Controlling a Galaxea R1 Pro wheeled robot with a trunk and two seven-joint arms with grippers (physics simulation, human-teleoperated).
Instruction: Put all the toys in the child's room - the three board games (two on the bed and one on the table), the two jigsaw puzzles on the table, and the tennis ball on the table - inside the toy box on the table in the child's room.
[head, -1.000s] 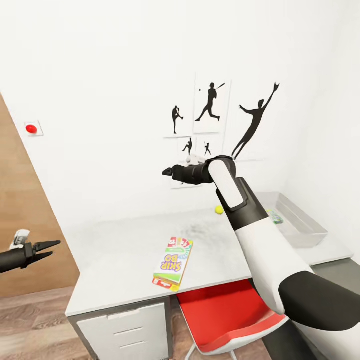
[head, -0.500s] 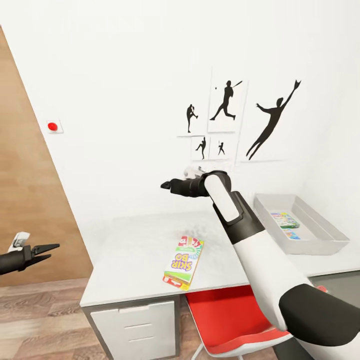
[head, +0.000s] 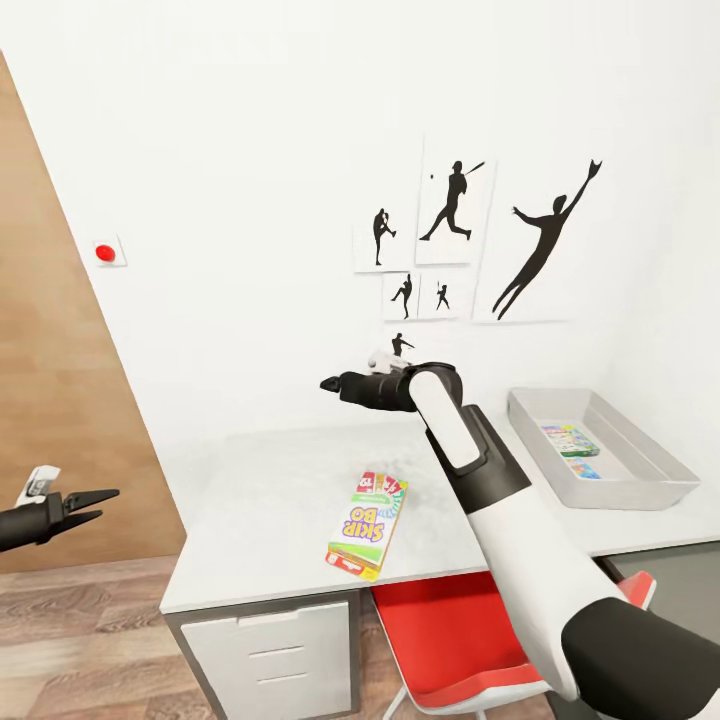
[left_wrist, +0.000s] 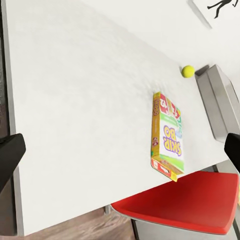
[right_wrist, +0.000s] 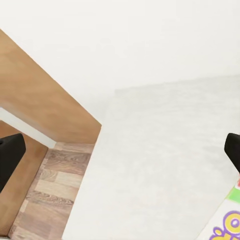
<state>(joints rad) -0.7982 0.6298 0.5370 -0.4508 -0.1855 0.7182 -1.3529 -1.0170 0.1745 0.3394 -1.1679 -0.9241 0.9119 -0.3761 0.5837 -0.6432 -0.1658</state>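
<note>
**Skip-Bo box lies below the raised right gripper**

The board game (head: 367, 524) lies flat on the table (head: 260, 520), below the right gripper (head: 328, 384), long axis running from the front edge toward the wall; its cover reads "SKIP BO". Right of that gripper, the toy box (head: 640, 490) holds flat colourful items. Both grippers, including the left gripper (head: 100, 504), have their fingers spread, holding nothing.

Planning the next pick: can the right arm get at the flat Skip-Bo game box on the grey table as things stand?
Probably yes. The right claw hangs open and empty above the table, and the flat Skip-Bo game box lies alone, nothing on it.
</note>
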